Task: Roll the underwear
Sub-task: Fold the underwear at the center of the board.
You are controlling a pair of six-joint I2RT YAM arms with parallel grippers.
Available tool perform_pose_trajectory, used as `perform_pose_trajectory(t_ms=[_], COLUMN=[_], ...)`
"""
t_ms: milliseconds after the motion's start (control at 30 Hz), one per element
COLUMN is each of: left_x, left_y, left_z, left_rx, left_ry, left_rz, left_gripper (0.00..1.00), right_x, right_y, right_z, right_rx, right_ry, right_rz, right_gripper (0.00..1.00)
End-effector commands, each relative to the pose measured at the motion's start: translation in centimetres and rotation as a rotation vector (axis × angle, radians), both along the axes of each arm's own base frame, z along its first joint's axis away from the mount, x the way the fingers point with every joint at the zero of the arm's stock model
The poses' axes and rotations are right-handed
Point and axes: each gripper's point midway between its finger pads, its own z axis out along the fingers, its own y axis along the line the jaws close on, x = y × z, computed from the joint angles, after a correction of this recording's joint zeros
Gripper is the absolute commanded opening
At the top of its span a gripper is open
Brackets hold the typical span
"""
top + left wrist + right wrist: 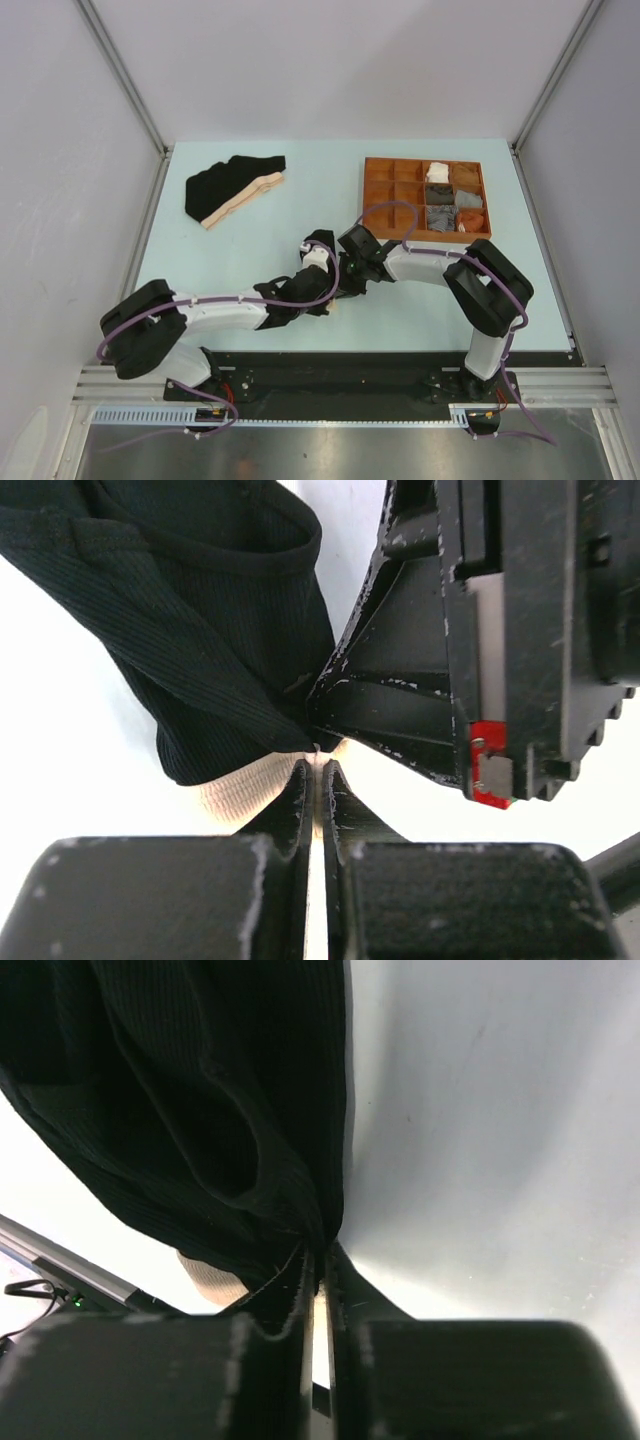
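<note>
Underwear (200, 1110) not yet rolled, as far as shown. One black brief (190, 610) bunched at the near middle of the table (300, 200), left pincer (317, 765) clamped on its beige band corner, right pincer (318, 1260) nipped together on black cloth. Second brief (235, 185) lying flat far left, untouched. Tray (372, 200) far right, several pockets filled. Plenty of bare room ahead for spreading; near edge close behind.

Black brief (190, 630) cut off at top edge, both wrist views; tray (381, 192) contents too small to identify.
</note>
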Motion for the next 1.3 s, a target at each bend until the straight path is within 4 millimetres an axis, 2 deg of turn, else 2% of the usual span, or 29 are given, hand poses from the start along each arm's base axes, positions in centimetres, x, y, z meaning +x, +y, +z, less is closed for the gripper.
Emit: perform_pose_trajectory(t_ms=[0,67,100,133,200,233,267,333,367,500,600,767,1133,1267], left_x=[1.2,1.2,1.2,1.0,0.8,0.7,1.0,1.0,1.9,2.1,2.0,1.5,0.8,0.7], left_y=[-2.7,-2.5,-2.5,-2.0,-1.3,-0.9,-0.3,1.2,2.5,5.0,5.3,4.7,4.9,4.6], left_z=[4.0,5.0,6.6,6.8,7.9,9.0,9.3,9.1,8.7,5.3,4.1,3.8,0.3,-0.4], left_rx=[-0.130,-0.144,-0.179,-0.170,-0.182,-0.207,-0.209,-0.208,-0.203,-0.230,-0.276,-0.363,-0.358,-0.365], left_ry=[-0.058,-0.070,-0.093,-0.092,-0.103,-0.122,-0.127,-0.119,-0.114,-0.048,-0.032,-0.027,0.039,0.053], left_rz=[0.003,0.002,0.000,-0.001,0.001,0.004,0.017,0.044,0.085,0.130,0.138,0.127,0.149,0.146], left_gripper=[0.10,0.31,0.42,0.60,0.71,0.79,0.81,0.81,0.79,0.67,0.57,0.49,0.39,0.38], right_x=[-0.5,-0.5,-0.5,-0.6,-0.6,-0.5,-0.5,-0.4,-0.5,-0.5,-0.5,-0.6,-0.9,-0.9], right_y=[-0.6,-0.6,-0.6,-0.6,-0.6,-0.6,-0.7,-0.7,-0.7,-0.6,-0.4,-0.2,-0.1,0.1], right_z=[-1.7,-1.9,-2.1,-2.2,-2.2,-2.3,-2.3,-2.3,-2.4,-2.5,-2.5,-2.4,-2.5,-2.4], right_rx=[-0.053,-0.055,-0.057,-0.059,-0.057,-0.059,-0.059,-0.060,-0.059,-0.051,-0.043,-0.031,-0.029,-0.020], right_ry=[0.017,0.020,0.022,0.023,0.022,0.025,0.025,0.025,0.026,0.030,0.034,0.040,0.044,0.045], right_rz=[0.014,0.016,0.016,0.017,0.019,0.018,0.018,0.020,0.021,0.029,0.030,0.035,0.042,0.041], right_gripper=[0.00,0.00,0.00,0.00,0.00,0.00,0.00,0.00,0.00,0.00,0.00,0.00,0.00,0.00])
